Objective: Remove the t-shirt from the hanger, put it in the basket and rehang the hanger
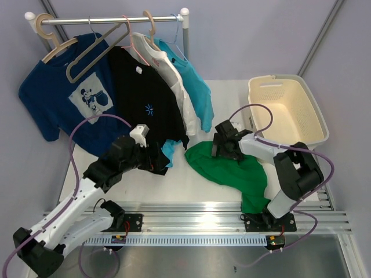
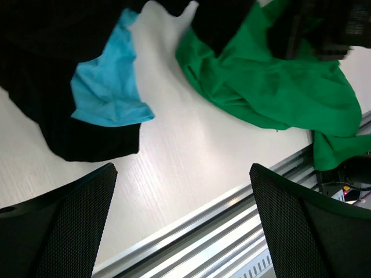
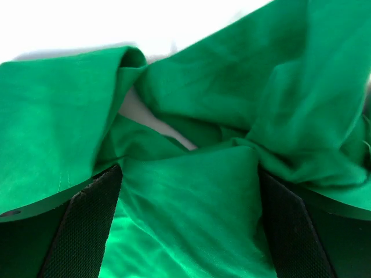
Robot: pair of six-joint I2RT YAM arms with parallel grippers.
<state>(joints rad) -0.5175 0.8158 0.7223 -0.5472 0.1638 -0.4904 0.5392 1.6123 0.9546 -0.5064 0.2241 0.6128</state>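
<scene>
T-shirt (image 1: 232,168) lies crumpled on the counter (image 1: 174,185) toward four o'clock, free of the hanger (image 1: 81,70), which we see bare on the rail (image 1: 110,20) at ten o'clock. We judge removal done. The right end effector (image 3: 188,197) is released over the cloth, and the left end effector (image 2: 182,220) is released and empty.

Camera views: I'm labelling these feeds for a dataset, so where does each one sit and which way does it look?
Top external: above and behind the bases, looking down on the table, clothes rail and basket; both arms show.
Left wrist: on the left arm, looking down across the table; open left tool frames the bottom.
Right wrist: on the right arm, close over cloth; open right tool straddles it.
Shared: all three see the green t-shirt.
</scene>
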